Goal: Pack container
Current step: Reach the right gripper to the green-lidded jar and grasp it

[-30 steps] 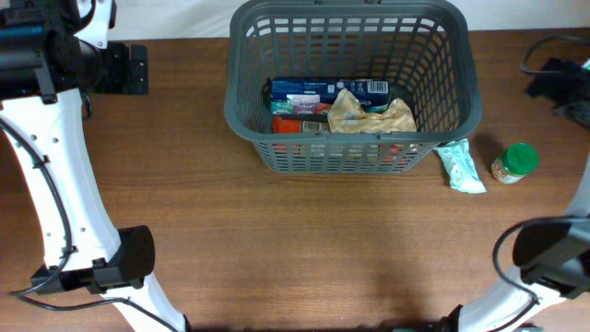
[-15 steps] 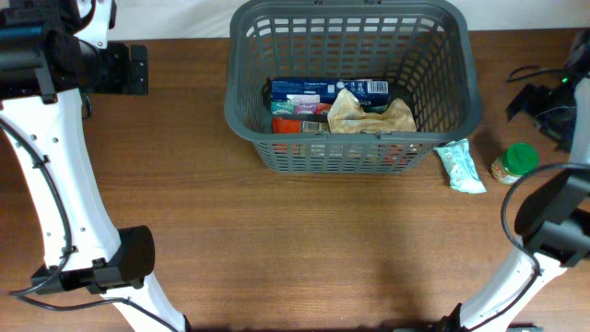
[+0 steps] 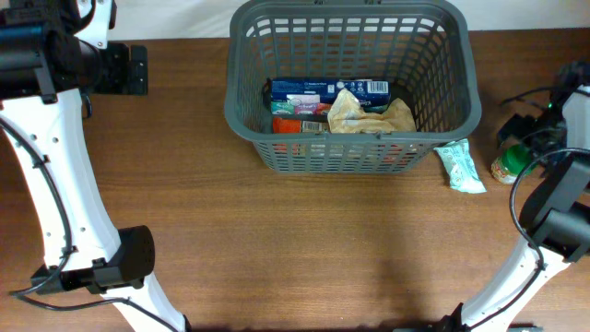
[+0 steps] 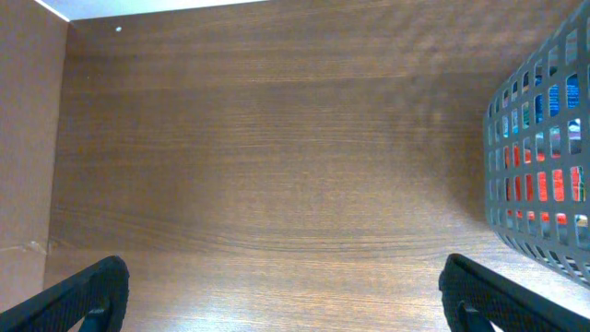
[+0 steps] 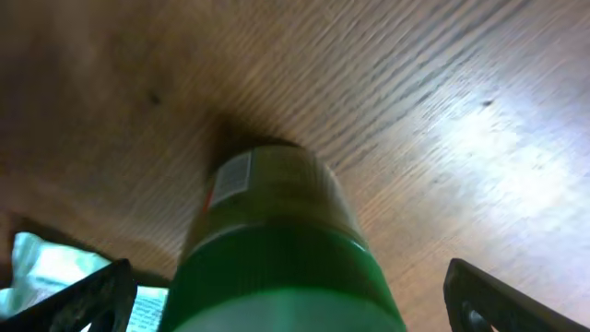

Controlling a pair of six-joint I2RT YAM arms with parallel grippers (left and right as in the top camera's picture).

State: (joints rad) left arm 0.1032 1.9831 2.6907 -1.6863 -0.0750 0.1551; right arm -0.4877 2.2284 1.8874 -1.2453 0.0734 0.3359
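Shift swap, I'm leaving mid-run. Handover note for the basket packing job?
Left claw: open, holding nothing, over bare table beside the basket.
Right claw: open, above the jar, not gripping it.
Done: blue box, tan bag and other items lie in the basket.
Left: jar and mint packet are on the table right of the basket; pack both.

Green-lidded jar blurred, cut off below (label unreadable)
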